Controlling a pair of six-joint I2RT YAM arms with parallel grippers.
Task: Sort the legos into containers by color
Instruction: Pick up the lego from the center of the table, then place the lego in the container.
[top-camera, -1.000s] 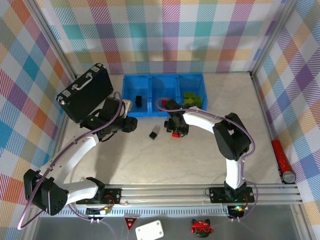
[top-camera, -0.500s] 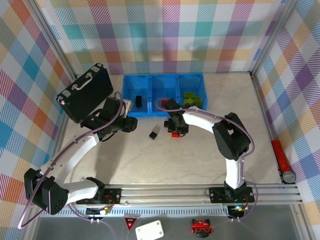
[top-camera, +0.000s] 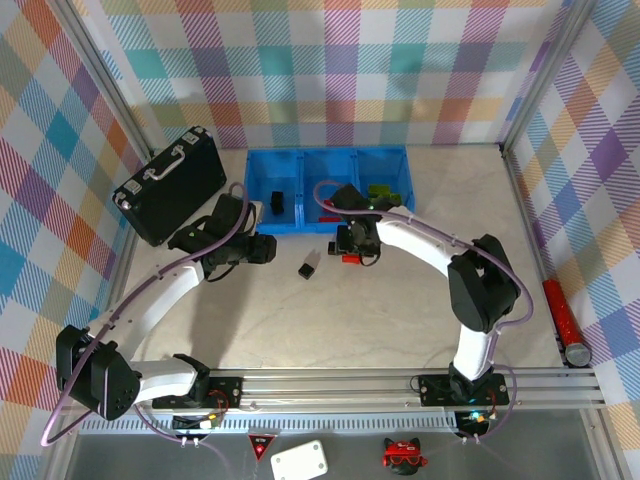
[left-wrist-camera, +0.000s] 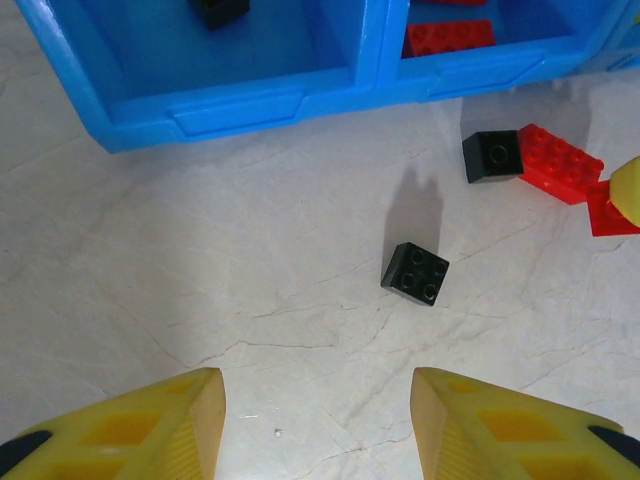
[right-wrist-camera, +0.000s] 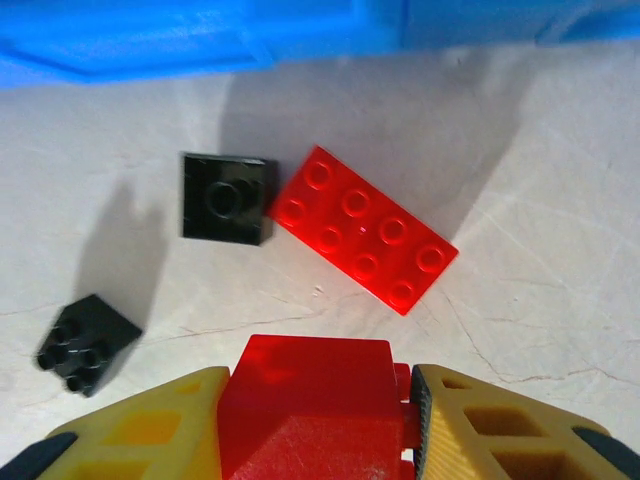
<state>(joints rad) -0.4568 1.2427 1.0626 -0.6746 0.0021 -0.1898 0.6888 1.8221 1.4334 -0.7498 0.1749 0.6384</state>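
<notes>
The right tool (right-wrist-camera: 315, 425) is clamped on a red brick (right-wrist-camera: 310, 385) near the front edge of the tray (right-wrist-camera: 200, 40). A long red brick (right-wrist-camera: 365, 228) lies touching a black brick (right-wrist-camera: 228, 197). The left tool (left-wrist-camera: 315, 420) is spread apart over bare tabletop (left-wrist-camera: 200, 280), near a black cube (left-wrist-camera: 415, 273).

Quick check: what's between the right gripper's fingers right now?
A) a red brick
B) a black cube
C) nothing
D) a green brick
A: the right wrist view shows a red brick pinched between the yellow fingers of the right gripper.
</notes>
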